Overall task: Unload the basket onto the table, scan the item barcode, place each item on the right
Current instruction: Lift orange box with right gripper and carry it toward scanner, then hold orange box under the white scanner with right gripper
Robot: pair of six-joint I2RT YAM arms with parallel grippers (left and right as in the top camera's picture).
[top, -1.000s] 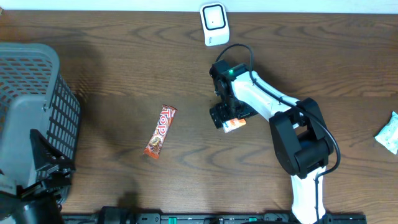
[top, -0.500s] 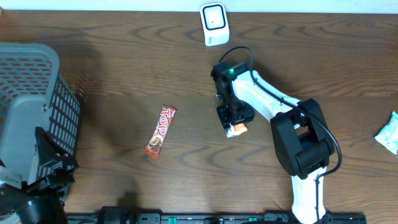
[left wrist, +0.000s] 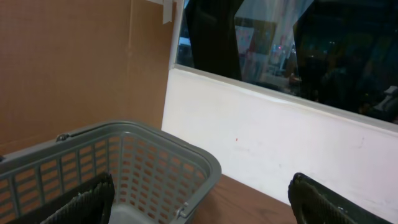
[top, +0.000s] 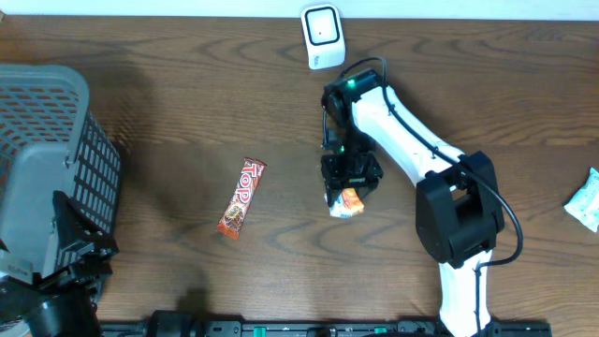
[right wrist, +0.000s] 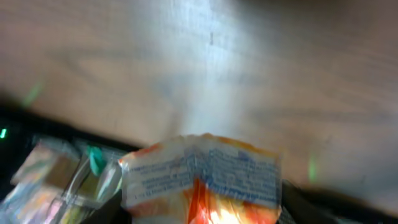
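Overhead, we see our right gripper (top: 350, 180) closed on the orange packet (top: 348, 202) (probably to present its barcode), not yet at the scanner (top: 321, 35) — the left gripper (left wrist: 202, 199) stands open.

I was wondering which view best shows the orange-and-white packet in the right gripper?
The right wrist view: the packet fills the lower frame, its printed panel visible though blurred. Overhead shows it only small, partly under the right gripper. The left wrist view does not show it.
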